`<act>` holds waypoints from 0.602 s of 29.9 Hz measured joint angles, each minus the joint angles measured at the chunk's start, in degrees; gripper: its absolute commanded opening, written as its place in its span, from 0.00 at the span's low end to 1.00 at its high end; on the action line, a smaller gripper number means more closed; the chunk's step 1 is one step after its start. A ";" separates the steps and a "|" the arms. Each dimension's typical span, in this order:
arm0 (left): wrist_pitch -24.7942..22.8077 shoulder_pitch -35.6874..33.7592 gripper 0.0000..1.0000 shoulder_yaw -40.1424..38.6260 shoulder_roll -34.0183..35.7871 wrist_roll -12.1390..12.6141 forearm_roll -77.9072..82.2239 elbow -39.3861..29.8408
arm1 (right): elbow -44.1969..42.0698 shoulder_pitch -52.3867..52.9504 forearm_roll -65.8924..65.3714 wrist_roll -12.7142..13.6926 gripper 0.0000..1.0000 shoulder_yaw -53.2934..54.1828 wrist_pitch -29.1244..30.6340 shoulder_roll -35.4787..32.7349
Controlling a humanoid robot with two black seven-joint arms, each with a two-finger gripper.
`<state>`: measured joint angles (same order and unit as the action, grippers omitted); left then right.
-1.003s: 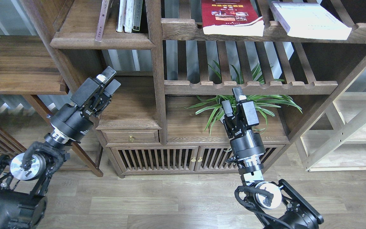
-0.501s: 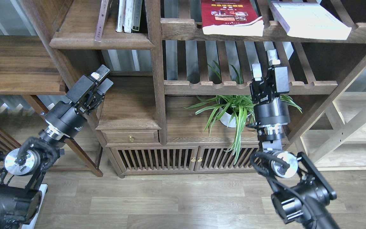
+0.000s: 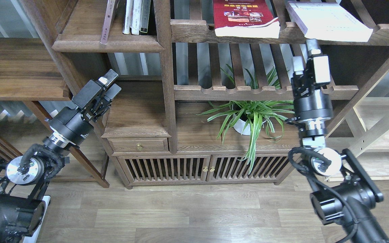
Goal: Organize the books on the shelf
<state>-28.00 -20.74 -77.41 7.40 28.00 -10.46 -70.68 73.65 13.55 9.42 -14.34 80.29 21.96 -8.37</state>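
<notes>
Fingers of the right gripper (image 3: 305, 55) stand apart with a gap between them and hold nothing; they point upward just below the pale-covered book (image 3: 329, 21), whose near corner juts over the front rail of the upper slatted rack (image 3: 194, 32) directly above them, without touching. On the same rack, to the left, lies the bright red book (image 3: 247, 18), well apart from those fingers, its page edge overhanging the rail. Fingers of the left gripper (image 3: 110, 84) are also parted and empty, tilted up and to the right in front of a lower wooden compartment. Above them is the dark-brown shelf (image 3: 108, 44) with its thick rounded front edge, carrying a leaning thin book (image 3: 108, 20) and a few upright volumes (image 3: 137, 17). Below the right gripper, a lower slatted rack (image 3: 248, 91) crosses behind it, and a potted plant (image 3: 248, 116) stands to its left on the cabinet top.
</notes>
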 measured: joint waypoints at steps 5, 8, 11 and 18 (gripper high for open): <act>0.00 0.00 0.96 0.02 0.00 0.00 0.00 0.01 | 0.00 -0.02 0.27 0.15 0.99 2.05 -1.60 -1.87; 0.00 0.00 0.96 0.13 0.00 0.00 0.00 0.01 | 0.00 0.54 0.39 0.50 0.99 2.19 -2.22 -2.21; 0.00 0.08 0.96 0.09 0.00 0.00 0.00 0.01 | -0.32 1.74 0.47 1.03 0.99 1.97 -3.75 -2.16; 0.00 0.39 0.96 -0.45 0.74 0.00 0.00 0.00 | -2.49 5.08 0.84 2.32 0.99 1.43 -6.67 -2.07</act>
<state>-28.00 -20.35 -77.86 8.14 28.00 -10.46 -70.68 71.16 18.64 10.26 -12.02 81.72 15.29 -10.44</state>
